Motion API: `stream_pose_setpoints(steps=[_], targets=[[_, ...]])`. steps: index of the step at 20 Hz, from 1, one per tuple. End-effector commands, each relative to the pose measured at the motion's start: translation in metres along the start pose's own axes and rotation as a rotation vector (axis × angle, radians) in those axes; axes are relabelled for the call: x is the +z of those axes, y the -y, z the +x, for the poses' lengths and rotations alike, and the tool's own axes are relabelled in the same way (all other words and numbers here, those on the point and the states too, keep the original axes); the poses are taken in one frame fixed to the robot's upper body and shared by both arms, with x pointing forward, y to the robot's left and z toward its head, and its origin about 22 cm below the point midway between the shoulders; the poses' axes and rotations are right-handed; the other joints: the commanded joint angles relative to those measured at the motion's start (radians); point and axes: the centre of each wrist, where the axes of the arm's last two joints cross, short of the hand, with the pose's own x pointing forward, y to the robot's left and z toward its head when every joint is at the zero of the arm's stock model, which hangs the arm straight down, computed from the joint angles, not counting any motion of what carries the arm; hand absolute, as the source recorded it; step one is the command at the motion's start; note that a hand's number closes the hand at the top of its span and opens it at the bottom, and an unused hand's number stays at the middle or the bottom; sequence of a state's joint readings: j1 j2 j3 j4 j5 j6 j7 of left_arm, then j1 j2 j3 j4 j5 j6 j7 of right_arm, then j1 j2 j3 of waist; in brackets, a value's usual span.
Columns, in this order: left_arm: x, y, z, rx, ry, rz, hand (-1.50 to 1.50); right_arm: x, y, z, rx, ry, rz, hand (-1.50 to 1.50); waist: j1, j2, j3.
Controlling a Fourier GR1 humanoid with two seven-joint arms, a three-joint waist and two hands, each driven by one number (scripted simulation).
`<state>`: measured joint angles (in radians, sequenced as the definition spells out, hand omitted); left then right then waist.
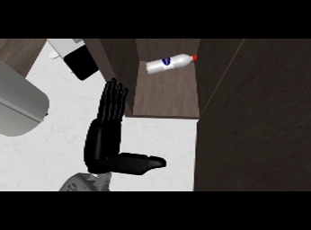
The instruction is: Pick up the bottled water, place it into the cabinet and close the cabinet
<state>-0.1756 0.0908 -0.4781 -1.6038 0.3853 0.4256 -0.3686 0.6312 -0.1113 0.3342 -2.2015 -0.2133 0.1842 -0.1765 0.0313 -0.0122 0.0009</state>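
Head view, looking steeply down at a pale counter (151, 148), is showing one black hand reaching up from the lower edge toward an open dark-wood cabinet (166, 96). By where it is showing, left of centre, it is looking like the left hand (108, 130), though its forearm is giving little else to go on; its fingers are lying straight and pressed together, pointing toward the far side, with the thumb sticking out to the right near the wrist, and they are holding nothing. The bottled water (169, 63) is lying on its side inside the cabinet, at the far end of the cabinet floor, its red cap pointing right and nearly touching the right inner wall. The fingertips are sitting just beside the cabinet's left wall, apart from the bottle. A broad dark panel (264, 121), probably the cabinet door, is filling the right side of the view. A grey rounded appliance (12, 108) is sitting at the left edge. The right hand is not showing. With placing seemingly done, closing is remaining, and the risks are coming from there: the bottle, lying on its round side, could be rolling if the cabinet is jolted; the door could be catching the hand if the hand is lingering at the opening; and the door could be stopping short of shut.
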Motion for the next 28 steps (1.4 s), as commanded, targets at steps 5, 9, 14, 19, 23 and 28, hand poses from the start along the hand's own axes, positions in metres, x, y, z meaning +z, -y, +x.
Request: stream_pose_setpoints(steps=[5, 9, 14, 19, 23, 28], targets=[[0.067, 0.001, 0.062, 0.067, 0.016, -0.019, -1.5, 0.004, -0.026, 0.001, 0.08, -0.092, 0.223, 1.5, -0.014, 0.004, -0.001], [0.09, -0.015, 0.091, 0.023, 0.027, 0.016, -1.5, 0.002, -0.014, 0.016, 0.136, -0.139, 0.366, 1.5, -0.007, 0.005, -0.001], [0.119, -0.032, 0.109, -0.001, 0.066, 0.053, -1.5, -0.002, -0.042, 0.014, 0.109, -0.153, 0.503, 1.5, -0.004, 0.005, -0.002], [0.13, -0.054, 0.14, -0.006, 0.068, 0.083, -1.5, -0.007, -0.06, 0.032, 0.159, -0.088, 0.54, 1.5, -0.004, 0.006, -0.003], [0.144, -0.07, 0.138, 0.001, 0.07, 0.099, -1.5, -0.01, -0.07, 0.03, 0.166, -0.087, 0.568, 1.5, 0.004, 0.005, -0.004], [0.155, -0.078, 0.145, 0.012, 0.063, 0.084, -1.5, -0.02, -0.081, 0.033, 0.155, -0.077, 0.567, 1.5, 0.026, 0.007, -0.006]])
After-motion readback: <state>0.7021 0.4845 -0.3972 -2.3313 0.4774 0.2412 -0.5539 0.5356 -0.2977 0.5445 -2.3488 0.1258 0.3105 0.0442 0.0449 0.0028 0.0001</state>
